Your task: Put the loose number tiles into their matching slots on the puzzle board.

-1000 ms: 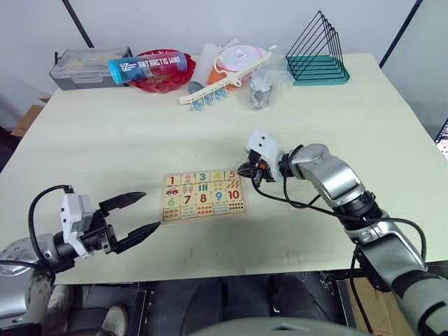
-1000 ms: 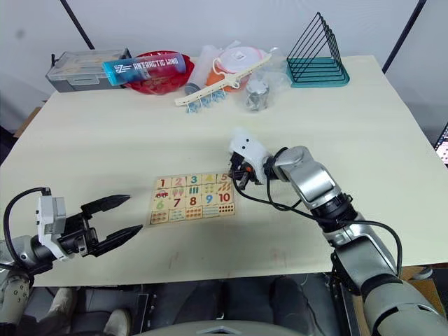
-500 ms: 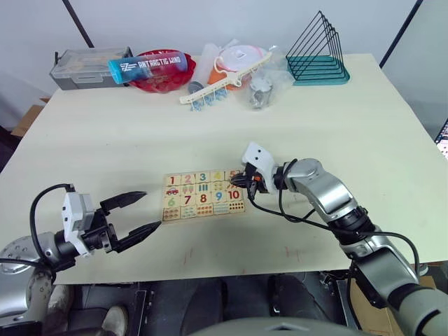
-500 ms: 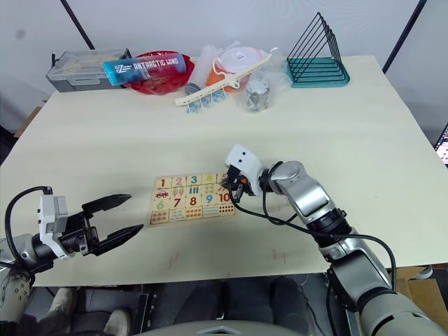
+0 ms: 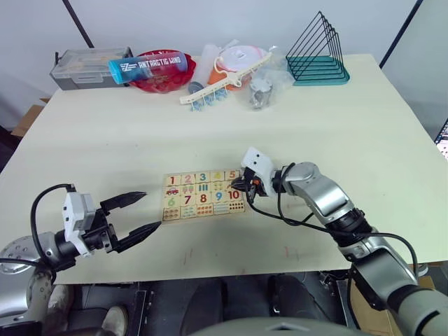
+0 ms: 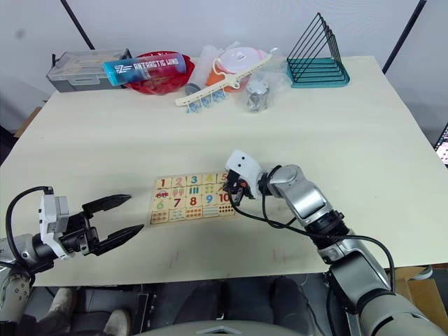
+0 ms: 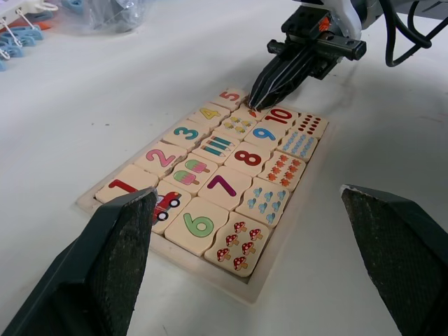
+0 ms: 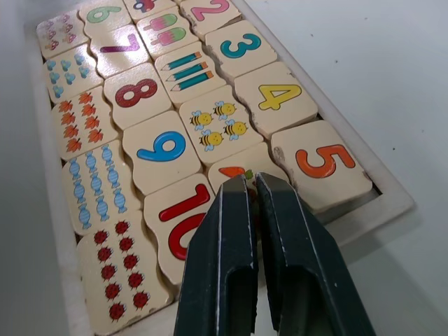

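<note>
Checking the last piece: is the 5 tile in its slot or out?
In. The 5 tile lies flat within the puzzle board frame, beside 4.

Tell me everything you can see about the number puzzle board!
The puzzle board is a flat, pale wooden tray with a raised rim, lying flat on the cream table. Tiles fill it: coloured numbers 1 to 5 along one edge, 6 to 10 in another row, and picture tiles such as bees, pencils, mushrooms and ladybirds. Every slot looks filled. The right tool, its fingers nearly together, presses its tips on the picture tile between the 5 and the 10. The left tool hangs open beside the board, apart from it.
</note>
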`<state>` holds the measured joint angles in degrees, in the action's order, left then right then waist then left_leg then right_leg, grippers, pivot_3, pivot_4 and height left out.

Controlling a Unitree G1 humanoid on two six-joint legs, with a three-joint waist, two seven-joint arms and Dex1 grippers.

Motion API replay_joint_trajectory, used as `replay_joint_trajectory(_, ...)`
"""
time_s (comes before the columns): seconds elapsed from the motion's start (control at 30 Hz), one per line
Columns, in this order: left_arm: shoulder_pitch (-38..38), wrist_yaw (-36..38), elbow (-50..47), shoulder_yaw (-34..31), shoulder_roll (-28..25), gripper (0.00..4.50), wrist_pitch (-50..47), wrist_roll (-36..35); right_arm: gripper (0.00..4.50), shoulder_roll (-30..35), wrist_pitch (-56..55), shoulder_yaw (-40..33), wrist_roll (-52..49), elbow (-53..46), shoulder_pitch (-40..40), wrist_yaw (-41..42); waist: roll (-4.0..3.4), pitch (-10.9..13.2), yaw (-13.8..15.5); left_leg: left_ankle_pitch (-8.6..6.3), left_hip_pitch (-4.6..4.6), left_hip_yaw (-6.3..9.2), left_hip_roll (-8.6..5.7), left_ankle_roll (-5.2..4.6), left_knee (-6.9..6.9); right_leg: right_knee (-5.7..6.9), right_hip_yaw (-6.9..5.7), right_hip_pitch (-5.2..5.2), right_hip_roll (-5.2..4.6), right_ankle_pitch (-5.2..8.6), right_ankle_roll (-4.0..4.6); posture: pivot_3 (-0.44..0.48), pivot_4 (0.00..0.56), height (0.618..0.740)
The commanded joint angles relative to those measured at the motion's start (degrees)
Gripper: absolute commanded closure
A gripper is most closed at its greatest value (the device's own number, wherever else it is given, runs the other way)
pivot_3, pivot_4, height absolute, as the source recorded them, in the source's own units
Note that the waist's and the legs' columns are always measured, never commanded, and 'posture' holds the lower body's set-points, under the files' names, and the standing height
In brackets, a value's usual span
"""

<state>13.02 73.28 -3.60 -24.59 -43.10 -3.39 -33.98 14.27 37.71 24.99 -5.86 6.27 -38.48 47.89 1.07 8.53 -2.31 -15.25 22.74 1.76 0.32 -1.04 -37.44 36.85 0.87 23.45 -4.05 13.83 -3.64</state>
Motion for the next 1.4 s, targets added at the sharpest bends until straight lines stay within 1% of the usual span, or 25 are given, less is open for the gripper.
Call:
replay_joint_trajectory(0.03, 0.12, -0.14, -1.16, -1.04, -0.43, 0.0, 0.07, -0.58, 4.27, -0.11, -0.38, -0.97, 0.5, 0.8, -0.69, -0.85, 0.0, 0.0, 0.02, 0.0, 0.0, 0.0, 0.0, 0.0, 0.0, 0.0, 0.0, 0.0, 0.0, 0.0, 0.0, 0.0, 0.15, 0.74)
replay_joint_trajectory(0.6, -0.06, 0.03, -1.0, -0.82, -0.51, 0.0, -0.01, -0.47, 4.27, 0.54, -0.95, -0.49, 0.97, 1.44, -1.17, 0.04, 0.0, 0.0, 0.02, 0.0, 0.0, 0.01, 0.0, 0.01, 0.0, 0.0, 0.0, 0.0, 0.0, 0.0, 0.0, 0.0, 0.15, 0.74)
replay_joint_trajectory(0.73, -0.08, 0.04, -0.86, -0.89, -0.49, 0.0, 0.01, -0.48, 4.27, 0.29, -0.73, -0.78, 0.23, 0.21, -0.65, 0.76, 0.0, 0.0, 0.02, 0.0, 0.0, 0.0, 0.0, 0.01, 0.0, 0.0, 0.0, -0.01, 0.0, 0.0, 0.0, 0.0, 0.15, 0.74)
replay_joint_trajectory(0.93, 0.45, -0.93, -1.24, -1.22, 0.14, 0.0, -0.56, -0.88, 4.27, -0.81, -3.28, -2.79, -1.49, -2.49, 0.63, 0.41, 0.0, 0.0, 0.02, 0.0, 0.0, 0.0, 0.0, 0.01, 0.0, 0.0, 0.0, -0.01, 0.0, 0.0, 0.0, 0.0, 0.15, 0.74)
replay_joint_trajectory(1.07, 0.46, -4.12, -1.81, -2.44, 1.65, 0.0, -1.6, -1.83, 4.27, -2.17, -4.31, -5.5, -2.78, -4.13, 1.37, -1.91, 0.0, 0.0, 0.02, 0.0, 0.0, 0.0, 0.01, 0.01, 0.0, 0.02, 0.01, 0.0, 0.0, 0.0, 0.0, 0.0, 0.15, 0.74)
replay_joint_trajectory(1.2, 0.94, -7.37, -2.57, -4.11, 2.62, 0.0, -3.14, -2.59, 4.27, -2.03, -4.28, -9.1, -3.54, -7.38, 3.17, -4.9, 0.02, -0.01, 0.12, 0.0, 0.0, 0.02, 0.01, 0.01, 0.0, 0.01, 0.0, 0.0, -0.01, 0.0, 0.0, 0.0, 0.15, 0.74)
replay_joint_trajectory(1.37, 3.1, -11.45, -3.78, -5.73, 4.3, 0.0, -3.78, -2.51, 4.27, -0.09, -4.05, -15.6, -5.93, -16.05, 10.16, -8.56, 0.03, -0.02, 0.31, 0.0, 0.01, -0.01, 0.0, 0.01, 0.0, -0.01, 0.03, -0.01, -0.06, 0.0, -0.01, 0.0, 0.15, 0.74)
replay_joint_trajectory(1.4, 3.56, -12.26, -4.0, -6.04, 4.69, 0.0, -3.83, -2.42, 4.27, 0.29, -4.69, -17.39, -6.5, -18.26, 12.53, -9.41, 0.04, -0.02, 0.29, 0.0, 0.01, -0.02, 0.01, 0.01, 0.0, -0.01, 0.03, -0.01, -0.06, -0.01, -0.01, 0.0, 0.15, 0.74)
